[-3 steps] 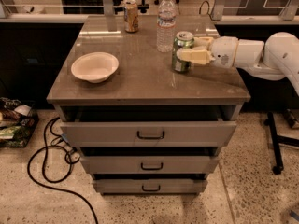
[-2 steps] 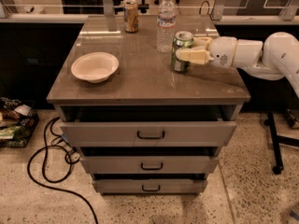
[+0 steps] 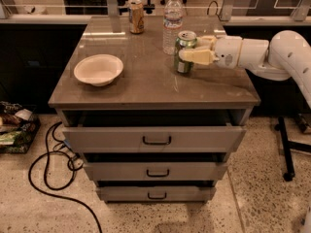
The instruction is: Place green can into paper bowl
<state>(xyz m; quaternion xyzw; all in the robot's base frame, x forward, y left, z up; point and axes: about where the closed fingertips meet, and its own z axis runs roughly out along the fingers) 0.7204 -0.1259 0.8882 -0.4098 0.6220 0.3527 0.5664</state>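
Gripper clamps green can over glossy brown cabinet top, paper bowl well apart.

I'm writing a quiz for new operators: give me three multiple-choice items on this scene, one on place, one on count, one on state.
1. Where is the shallow off-white paper bowl? A in the top drawer; B on the grey tabletop, left in view; C on the floor.
2. How many drink cans stand on the tabletop? A one; B two; C four.
3. How is the shiny green can? A on its side; B inside the bowl; C upright, in the gripper.
Answers: 1 B, it sits left of the cans. 2 B, the green can plus an orange-brown can at the back. 3 C, the gripper, reaching in from the right, is closed on it.
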